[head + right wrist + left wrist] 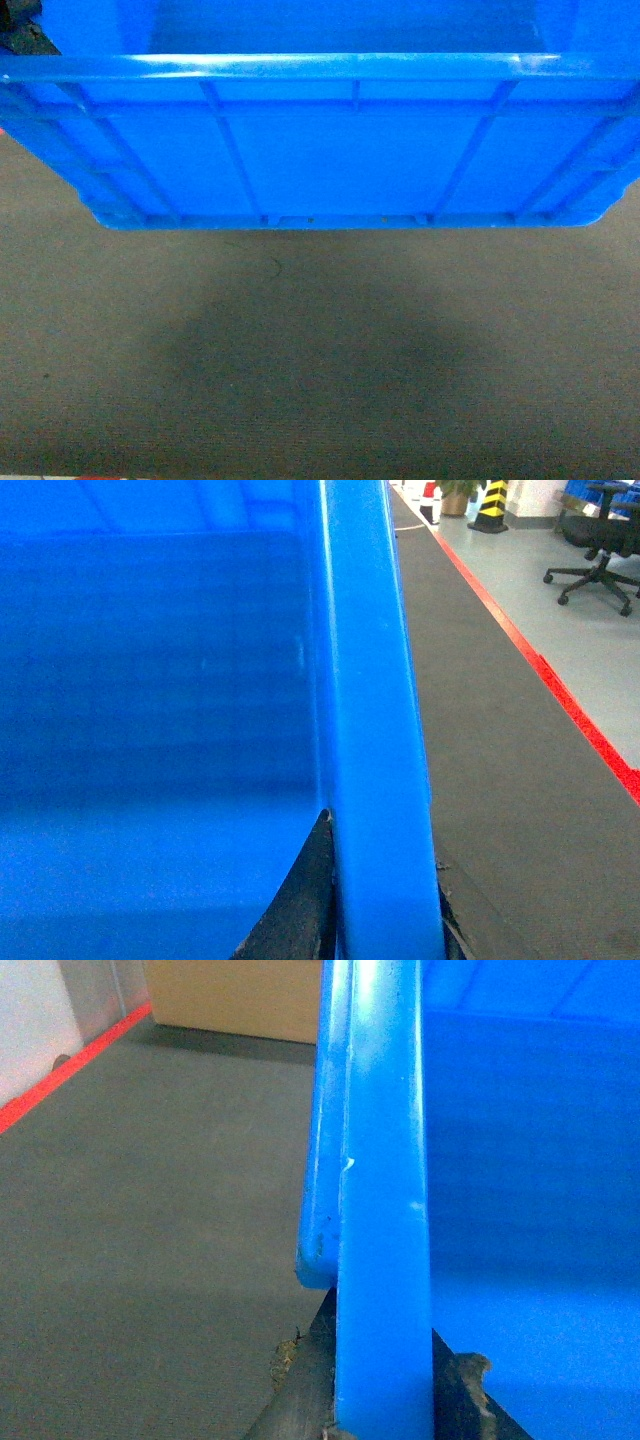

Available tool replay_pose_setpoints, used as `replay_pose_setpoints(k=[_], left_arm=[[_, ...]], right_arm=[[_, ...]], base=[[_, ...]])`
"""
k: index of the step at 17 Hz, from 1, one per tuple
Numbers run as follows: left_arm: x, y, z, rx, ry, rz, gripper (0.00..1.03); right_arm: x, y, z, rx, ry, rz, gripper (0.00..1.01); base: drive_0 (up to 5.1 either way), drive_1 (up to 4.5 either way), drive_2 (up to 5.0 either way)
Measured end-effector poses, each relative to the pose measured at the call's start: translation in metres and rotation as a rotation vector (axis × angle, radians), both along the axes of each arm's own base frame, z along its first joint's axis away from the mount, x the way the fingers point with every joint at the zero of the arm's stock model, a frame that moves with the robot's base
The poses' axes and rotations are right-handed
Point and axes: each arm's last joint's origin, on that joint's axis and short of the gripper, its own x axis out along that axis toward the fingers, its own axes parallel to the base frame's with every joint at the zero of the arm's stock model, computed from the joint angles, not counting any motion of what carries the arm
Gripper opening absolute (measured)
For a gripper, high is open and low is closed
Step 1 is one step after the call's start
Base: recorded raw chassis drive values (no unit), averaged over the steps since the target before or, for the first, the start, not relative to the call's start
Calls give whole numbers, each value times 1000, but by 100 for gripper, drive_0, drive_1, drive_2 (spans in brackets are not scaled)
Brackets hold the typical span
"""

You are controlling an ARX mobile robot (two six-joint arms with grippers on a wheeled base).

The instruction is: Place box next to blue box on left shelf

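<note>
The box (320,150) is a bright blue ribbed crate filling the top of the head view, hanging above the grey carpet with its shadow below. My left gripper (385,1400) is shut on the box's left rim (380,1210), one dark finger (300,1400) outside the wall and one inside. My right gripper (385,920) is shut on the right rim (370,730), with a dark finger (300,910) inside the box and the other just showing outside. The left shelf and the other blue box are out of view.
Grey carpet (320,360) lies under the box. Red floor tape (70,1065) and a tan cabinet (235,995) show at the left; on the right run red tape (560,700), an office chair (600,540) and a striped post (492,505).
</note>
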Motion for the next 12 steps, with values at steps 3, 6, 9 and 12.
replay_pose_setpoints(k=[3, 6, 9, 12], left_arm=[[-1, 0, 2, 1, -5, 0, 8], [-1, 1, 2, 6, -4, 3, 8], [-1, 2, 2, 6, -4, 5, 8], [-1, 2, 2, 6, -4, 5, 8]], right_arm=[[-1, 0, 2, -16, -6, 9, 12], [-1, 1, 2, -8, -5, 34, 11], [-1, 1, 2, -6, -6, 37, 11], [-1, 1, 2, -5, -6, 37, 11]], base=[[0, 0, 0], [-66, -66, -66], [-177, -177, -177], [-194, -194, -194]])
